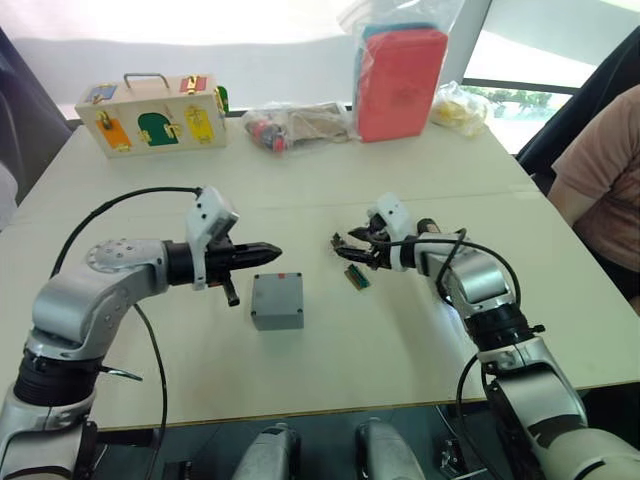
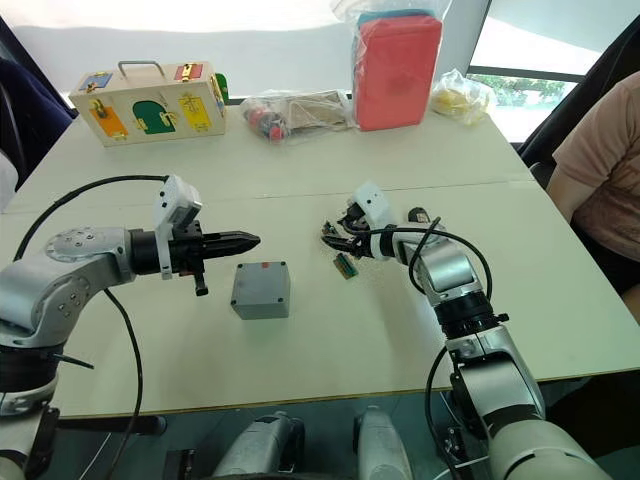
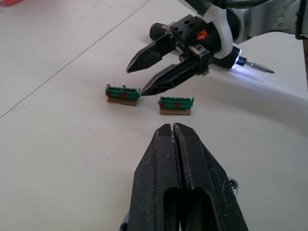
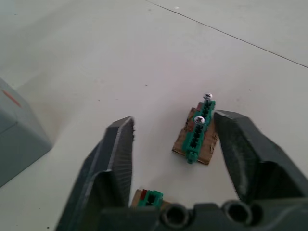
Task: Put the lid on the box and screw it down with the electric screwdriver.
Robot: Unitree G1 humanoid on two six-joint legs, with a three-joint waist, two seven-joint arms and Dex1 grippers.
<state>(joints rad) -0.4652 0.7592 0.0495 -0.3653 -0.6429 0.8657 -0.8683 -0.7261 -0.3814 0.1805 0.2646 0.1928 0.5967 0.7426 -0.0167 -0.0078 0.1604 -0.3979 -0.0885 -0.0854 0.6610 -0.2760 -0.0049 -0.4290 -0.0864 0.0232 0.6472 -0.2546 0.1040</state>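
Observation:
The grey box (image 1: 277, 300) stands on the white table in front of me, with a small red mark at its far edge. Its top is a flat grey face; I cannot tell the lid apart from the box. My left gripper (image 1: 272, 251) is shut and empty, hovering just above and behind the box's left side. My right gripper (image 4: 175, 122) is open and low over the table, its fingers on either side of a green connector piece (image 4: 198, 132) that holds two screws. The electric screwdriver's lit tip and bit (image 3: 250, 65) stick out from behind my right wrist.
A second green connector piece (image 1: 357, 277) lies just in front of the right gripper. At the table's far side are a wooden latch box (image 1: 155, 115), plastic bags (image 1: 290, 125) and a red pouch (image 1: 400, 80). A person (image 1: 600, 170) sits at the right edge.

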